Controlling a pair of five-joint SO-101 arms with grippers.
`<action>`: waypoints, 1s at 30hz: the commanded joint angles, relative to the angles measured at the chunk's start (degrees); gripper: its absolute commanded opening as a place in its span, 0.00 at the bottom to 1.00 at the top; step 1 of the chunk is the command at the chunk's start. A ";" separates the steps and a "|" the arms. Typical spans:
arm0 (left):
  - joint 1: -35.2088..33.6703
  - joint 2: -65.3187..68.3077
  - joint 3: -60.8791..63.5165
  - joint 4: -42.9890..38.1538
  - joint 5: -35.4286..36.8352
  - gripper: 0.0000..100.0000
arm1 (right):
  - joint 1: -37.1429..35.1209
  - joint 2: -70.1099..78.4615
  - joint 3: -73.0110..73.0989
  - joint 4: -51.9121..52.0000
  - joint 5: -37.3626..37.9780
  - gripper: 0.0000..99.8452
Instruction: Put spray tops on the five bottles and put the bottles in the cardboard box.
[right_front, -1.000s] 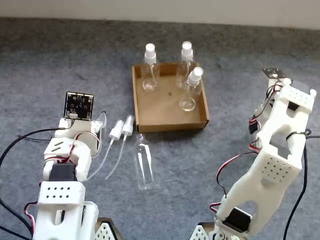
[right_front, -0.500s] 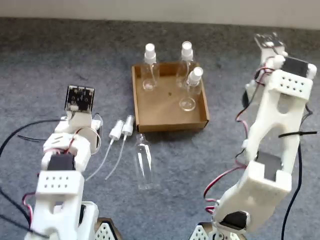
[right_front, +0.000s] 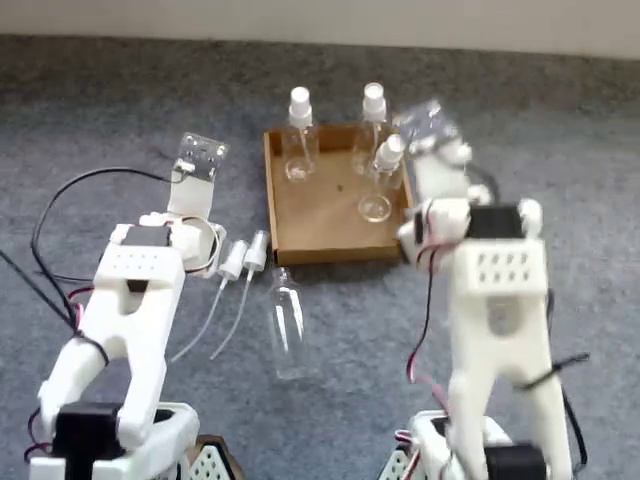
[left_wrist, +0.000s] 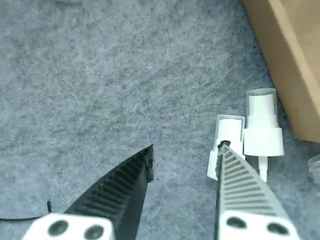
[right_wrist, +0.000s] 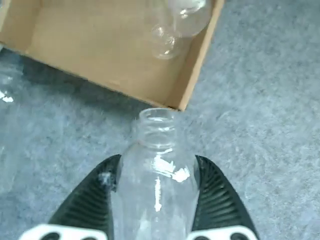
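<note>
Gripping uncapped bottle (right_wrist: 157, 145): right gripper (right_wrist: 156, 165) (near cardboard box (right_wrist: 197, 62)); left gripper (left_wrist: 186, 148) spread.

Capless bottle (right_wrist: 158, 175), clamped in right gripper (right_wrist: 157, 162): neck and shoulders seen; body and base cut off by the frame edge. In the high view, concealed under right arm (right_front: 498, 300).
Cardboard box (right_wrist: 197, 60): right wrist view, two corners and part of the floor, remainder out of frame; left wrist view, one wall strip at the frame corner.
Bottles in box (right_wrist: 185, 17): right wrist view, bases only, upper parts cut off; number not determinable there.
Spray tops (left_wrist: 262, 125), two: nearer one partly behind a finger (left_wrist: 245, 190) of left gripper (left_wrist: 186, 148); dip tubes mostly cut off.
Lying bottle (right_front: 287, 320): faint blur at the right wrist frame edge.
Board (right_front: 430, 125) at the right arm's tip: blurred.
Left arm (right_front: 130, 300) and right arm: bases cut by the high view's lower edge.
</note>
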 joint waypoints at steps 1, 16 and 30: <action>2.68 1.10 -3.30 0.26 -0.53 0.20 | -2.33 -8.48 7.87 -1.80 -0.44 0.00; 5.14 1.63 -2.95 0.00 -2.20 0.19 | -9.89 -24.13 19.82 -1.80 -0.44 0.00; 4.79 8.48 -5.32 0.18 -2.99 0.15 | -9.80 -30.20 20.18 1.36 -0.44 0.00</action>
